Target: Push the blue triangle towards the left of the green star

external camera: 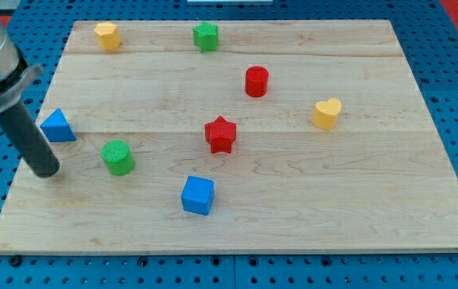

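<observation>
Tip near blue triangle, board's left edge.

My tip (46,171) rests on the board (293,225), a bare rod grasping nothing, just below the blue triangle (57,127) and apart from it. Green cylinder (118,157) lies right of the tip. Green star (206,36) sits at the view's top, well apart from the triangle, with the yellow block (108,35) to its left. Red cylinder (256,81), red star (220,134), yellow heart (326,113) and blue cube (198,195) spread over the middle and right.
</observation>
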Tool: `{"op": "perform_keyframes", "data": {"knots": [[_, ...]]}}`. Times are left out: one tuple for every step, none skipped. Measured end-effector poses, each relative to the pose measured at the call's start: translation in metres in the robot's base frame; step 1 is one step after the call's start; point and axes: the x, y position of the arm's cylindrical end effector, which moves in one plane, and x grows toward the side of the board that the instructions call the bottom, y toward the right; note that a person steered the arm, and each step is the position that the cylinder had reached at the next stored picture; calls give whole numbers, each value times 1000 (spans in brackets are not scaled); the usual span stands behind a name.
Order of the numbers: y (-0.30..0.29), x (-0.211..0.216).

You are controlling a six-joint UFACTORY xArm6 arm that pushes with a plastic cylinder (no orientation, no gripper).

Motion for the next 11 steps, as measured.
{"op": "perform_keyframes", "data": {"knots": [[-10, 1], [-12, -47], [-2, -114], [37, -150], [19, -162], [-24, -163], [-26, -164], [-9, -165], [46, -174], [80, -180], [17, -189]]}}
